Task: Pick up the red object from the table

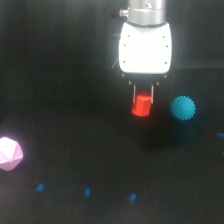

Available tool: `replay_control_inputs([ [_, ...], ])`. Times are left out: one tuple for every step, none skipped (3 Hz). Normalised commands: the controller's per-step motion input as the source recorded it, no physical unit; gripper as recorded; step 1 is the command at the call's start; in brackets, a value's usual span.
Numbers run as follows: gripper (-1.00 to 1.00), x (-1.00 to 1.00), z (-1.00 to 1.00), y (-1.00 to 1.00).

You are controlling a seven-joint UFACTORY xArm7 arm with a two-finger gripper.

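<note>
The red object (141,106) is a small stubby faceted cylinder held between the two thin fingers of my gripper (143,99), which hangs from a white body in the upper middle of the exterior view. The gripper is shut on it. The red object appears lifted off the black table (75,100), with a faint shadow below it.
A cyan spiky ball (183,108) lies just to the exterior view's right of the red object. A pink polyhedron (9,153) lies at the left edge. Small blue marks (87,191) dot the table near the bottom.
</note>
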Motion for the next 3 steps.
replay_control_inputs([
  [-1.00, 0.07, -0.35, 0.20],
  [-1.00, 0.88, 0.41, 0.05],
  [-1.00, 0.11, -0.06, 0.42],
])
